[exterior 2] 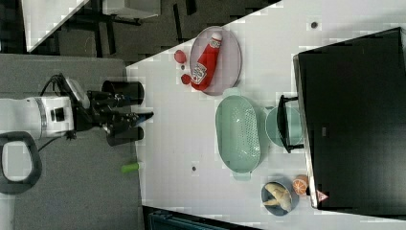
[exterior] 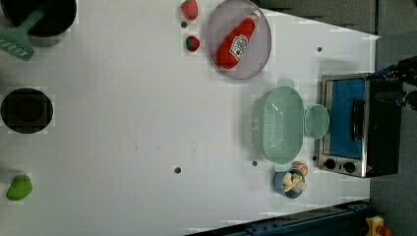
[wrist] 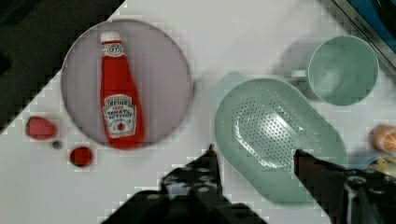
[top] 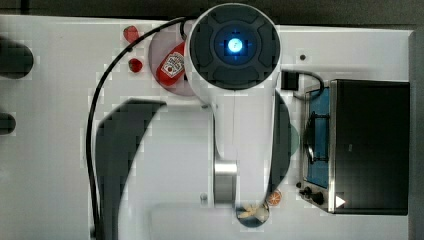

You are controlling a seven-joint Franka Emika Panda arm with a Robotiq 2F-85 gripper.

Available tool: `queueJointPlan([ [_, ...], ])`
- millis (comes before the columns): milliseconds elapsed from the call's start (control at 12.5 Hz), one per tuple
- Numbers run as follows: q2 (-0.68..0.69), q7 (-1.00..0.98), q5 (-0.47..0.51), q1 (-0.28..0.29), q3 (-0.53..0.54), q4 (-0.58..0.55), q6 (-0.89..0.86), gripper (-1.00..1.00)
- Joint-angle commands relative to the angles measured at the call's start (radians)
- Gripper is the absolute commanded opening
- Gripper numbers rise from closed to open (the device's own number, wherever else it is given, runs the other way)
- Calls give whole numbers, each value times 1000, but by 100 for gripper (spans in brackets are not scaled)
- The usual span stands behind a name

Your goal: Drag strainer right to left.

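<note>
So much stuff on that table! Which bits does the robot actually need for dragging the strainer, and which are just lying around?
Needed for the job:
- strainer
- gripper, open, above the table

Just lying about:
- mug, beside the strainer
- plate bearing a ketchup bottle
- two strawberries
- toaster oven
- blue bowl of food
- green spatula

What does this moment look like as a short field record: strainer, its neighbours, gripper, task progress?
strainer: pale mint-green oval strainer, upright on the white table, nothing in it
neighbours: mint mug between strainer and toaster oven; grey plate with a ketchup bottle lying on it; blue bowl near the strainer's other end
gripper: gripper above the strainer, jaws open, holding nothing
task progress: drag not yet begun; strainer untouched
</note>
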Motion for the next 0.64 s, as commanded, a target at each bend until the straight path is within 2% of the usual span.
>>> queueJointPlan([
  [80,-560,71,-33,-29,-46,-298,-260,60],
  [240,-559,71,-32,-28,-45,-309,-257,99],
  [640,-489,127,-32,-27,-38,-459,-131,100],
])
